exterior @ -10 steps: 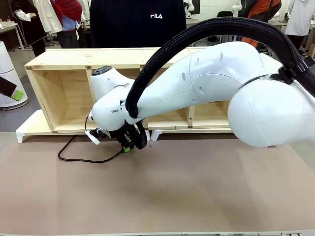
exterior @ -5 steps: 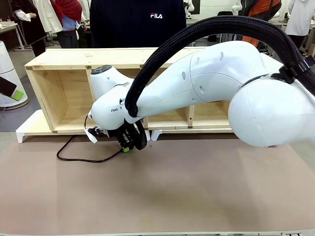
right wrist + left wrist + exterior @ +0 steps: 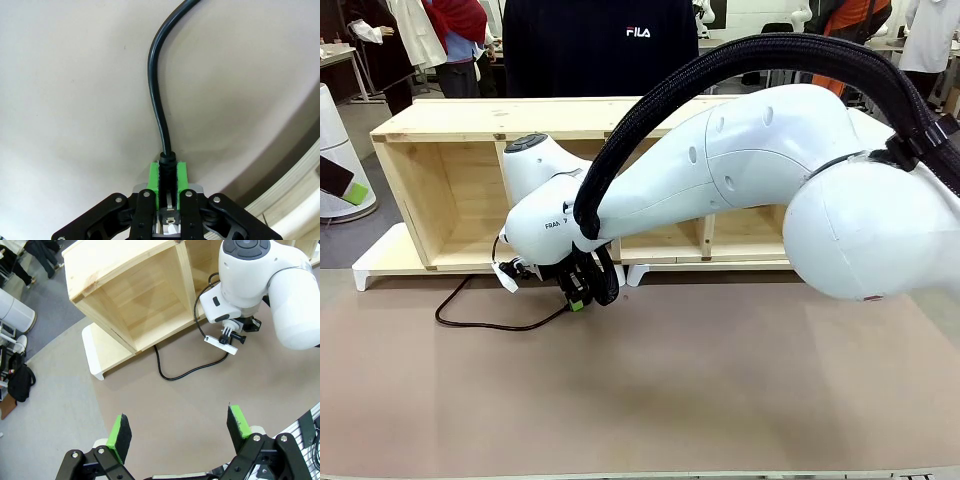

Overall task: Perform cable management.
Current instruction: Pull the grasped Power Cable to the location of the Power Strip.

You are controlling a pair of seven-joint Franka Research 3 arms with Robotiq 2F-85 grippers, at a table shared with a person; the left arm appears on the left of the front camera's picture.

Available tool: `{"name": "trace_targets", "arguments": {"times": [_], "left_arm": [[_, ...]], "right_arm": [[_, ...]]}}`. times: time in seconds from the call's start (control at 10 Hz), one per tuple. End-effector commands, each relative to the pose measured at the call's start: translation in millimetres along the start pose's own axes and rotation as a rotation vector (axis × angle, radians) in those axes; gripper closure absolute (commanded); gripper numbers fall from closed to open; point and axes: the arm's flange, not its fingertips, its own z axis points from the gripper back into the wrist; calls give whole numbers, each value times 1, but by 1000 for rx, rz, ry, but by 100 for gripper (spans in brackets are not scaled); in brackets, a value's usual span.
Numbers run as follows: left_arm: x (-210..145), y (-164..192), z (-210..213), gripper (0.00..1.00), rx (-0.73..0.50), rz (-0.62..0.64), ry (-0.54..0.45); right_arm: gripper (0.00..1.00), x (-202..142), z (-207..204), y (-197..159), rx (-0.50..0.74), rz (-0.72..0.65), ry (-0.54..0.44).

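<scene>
The right hand (image 3: 578, 300) is clenching the end of the cable (image 3: 490, 324), low over the desk (image 3: 720, 400). Beyond the hand, the cable is trailing in a loose loop toward the wooden shelf (image 3: 430, 200). The left hand (image 3: 177, 427) is hanging released, well above. The grasp looks done; gathering and stowing are probably remaining.

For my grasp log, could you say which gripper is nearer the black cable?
Right. The right gripper is clamped on the cable; the left gripper hovers open, apart from it.
</scene>
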Motion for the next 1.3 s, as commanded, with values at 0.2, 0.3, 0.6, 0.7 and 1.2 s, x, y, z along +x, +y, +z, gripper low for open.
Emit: {"name": "trace_targets", "arguments": {"times": [0.2,0.3,0.6,0.7,1.2], "left_arm": [[0,1,0,0,-4,5,-1],[0,1,0,0,-4,5,-1],[0,1,0,0,-4,5,-1],[0,1,0,0,-4,5,-1],[0,1,0,0,-4,5,-1]], "right_arm": [[100,0,2,-1,-8,12,-3],[100,0,2,-1,-8,12,-3],[100,0,2,-1,-8,12,-3],[100,0,2,-1,-8,12,-3],[84,9,11,30,6,-45,14]]}}
